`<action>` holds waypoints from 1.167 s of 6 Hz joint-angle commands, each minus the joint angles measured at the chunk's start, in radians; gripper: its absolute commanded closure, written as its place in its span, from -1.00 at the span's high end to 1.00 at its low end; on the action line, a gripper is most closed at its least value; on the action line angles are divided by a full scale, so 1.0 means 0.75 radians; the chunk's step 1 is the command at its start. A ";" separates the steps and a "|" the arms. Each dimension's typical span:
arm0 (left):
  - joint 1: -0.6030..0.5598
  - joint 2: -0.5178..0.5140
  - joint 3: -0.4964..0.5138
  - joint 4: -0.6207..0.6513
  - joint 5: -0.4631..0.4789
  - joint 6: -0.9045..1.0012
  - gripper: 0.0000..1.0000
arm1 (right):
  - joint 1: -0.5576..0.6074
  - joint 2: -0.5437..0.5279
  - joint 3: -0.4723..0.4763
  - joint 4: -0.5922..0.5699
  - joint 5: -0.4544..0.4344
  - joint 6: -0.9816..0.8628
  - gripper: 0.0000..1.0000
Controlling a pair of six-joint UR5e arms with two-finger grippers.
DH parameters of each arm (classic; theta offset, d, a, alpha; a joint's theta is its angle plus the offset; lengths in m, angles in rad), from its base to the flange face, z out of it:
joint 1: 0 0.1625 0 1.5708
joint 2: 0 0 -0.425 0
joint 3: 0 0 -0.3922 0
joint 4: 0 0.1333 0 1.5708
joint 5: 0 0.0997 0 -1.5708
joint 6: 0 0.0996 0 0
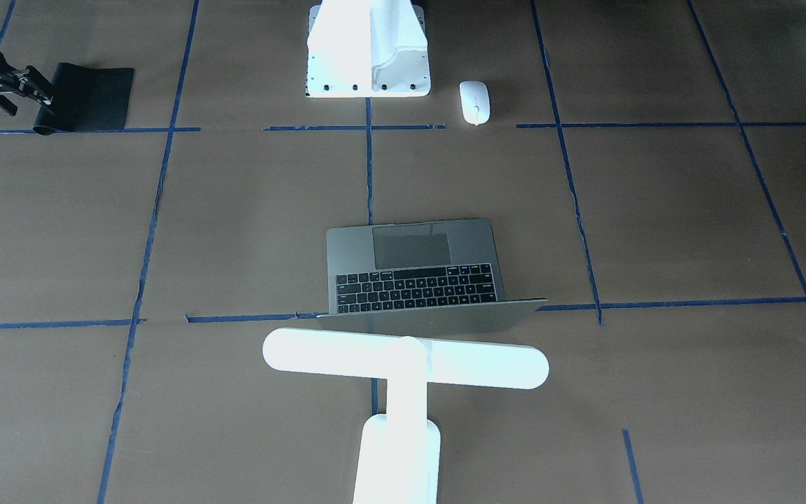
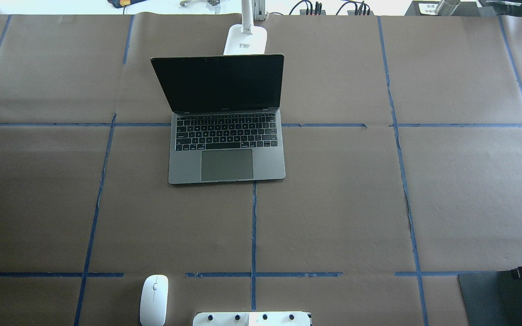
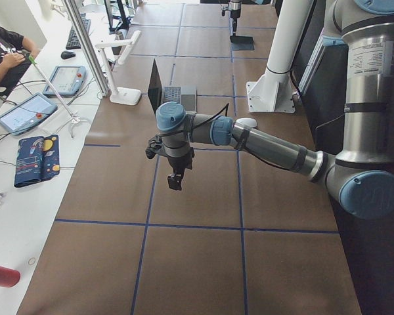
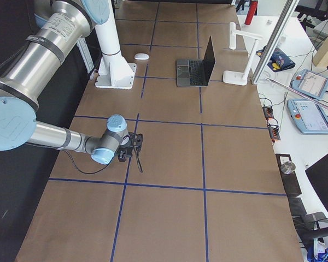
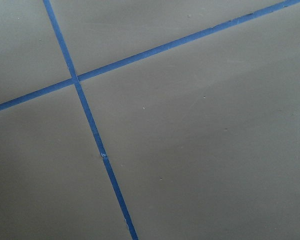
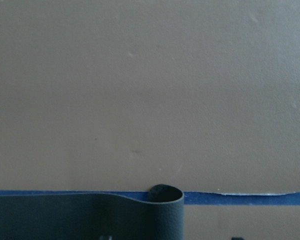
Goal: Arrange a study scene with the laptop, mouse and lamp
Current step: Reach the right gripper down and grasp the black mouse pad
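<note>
The thin grey metal laptop (image 2: 227,158) stands open mid-counter (image 2: 333,203), the white T-shaped desk lamp (image 1: 403,364) just behind its lid; the small glossy white mouse (image 2: 153,299) lies well apart, beside the white bolted mount (image 1: 368,56). I cannot tell how wide the left end effector (image 3: 175,180) stands, but the right end effector (image 1: 32,91) is mostly open; a pinch might squirt the slick mouse away, or an arm might clip the mount.

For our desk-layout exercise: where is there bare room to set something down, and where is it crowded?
Bare paper: both sides of the laptop, one stretching to the black mat, and between laptop and mouse. Crowded: behind the laptop, by the lamp.
</note>
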 commanded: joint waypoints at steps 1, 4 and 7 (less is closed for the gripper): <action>-0.001 0.002 -0.008 0.000 0.000 0.000 1.00 | -0.039 0.086 -0.071 0.001 -0.003 0.001 0.59; -0.001 0.002 -0.009 0.000 0.000 0.000 1.00 | -0.039 0.040 -0.071 0.123 0.016 0.003 -0.93; -0.001 0.010 -0.009 0.000 0.000 0.002 1.00 | -0.035 0.039 -0.045 0.144 0.020 0.057 -1.00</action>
